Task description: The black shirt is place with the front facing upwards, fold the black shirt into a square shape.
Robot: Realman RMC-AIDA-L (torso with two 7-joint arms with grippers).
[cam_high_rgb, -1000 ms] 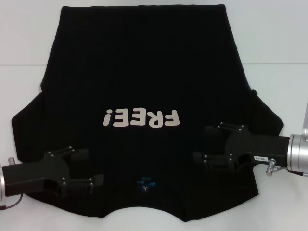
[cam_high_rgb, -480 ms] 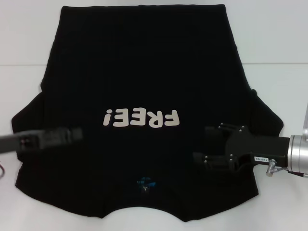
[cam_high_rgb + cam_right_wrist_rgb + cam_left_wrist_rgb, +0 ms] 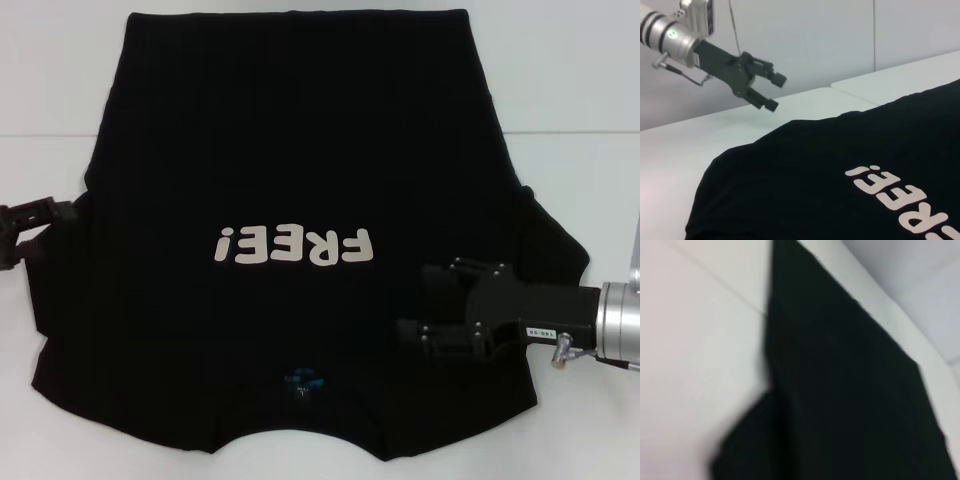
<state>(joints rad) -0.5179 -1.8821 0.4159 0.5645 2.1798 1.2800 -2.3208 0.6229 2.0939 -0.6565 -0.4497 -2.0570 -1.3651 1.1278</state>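
Observation:
The black shirt (image 3: 300, 150) lies spread flat on the white table, front up, with its white "FREE!" lettering (image 3: 295, 245) upside down to me and a small blue neck label (image 3: 302, 380) near the front edge. My right gripper (image 3: 412, 302) is open, low over the shirt's right shoulder area. My left gripper (image 3: 58, 222) is open and empty at the far left, by the edge of the left sleeve. The right wrist view shows it (image 3: 776, 92) raised above the table beyond the shirt (image 3: 815, 180). The left wrist view shows only the shirt (image 3: 840, 390), the table and the grey wall beyond.
The white table (image 3: 580, 80) has a seam line running across it behind the sleeves. Bare table shows to both sides of the shirt and behind it. The shirt's collar edge lies close to the front edge of the head view.
My left gripper has left the shirt's near left shoulder and swung out to the left, past the sleeve edge. My right gripper has not moved. The shirt lies as before.

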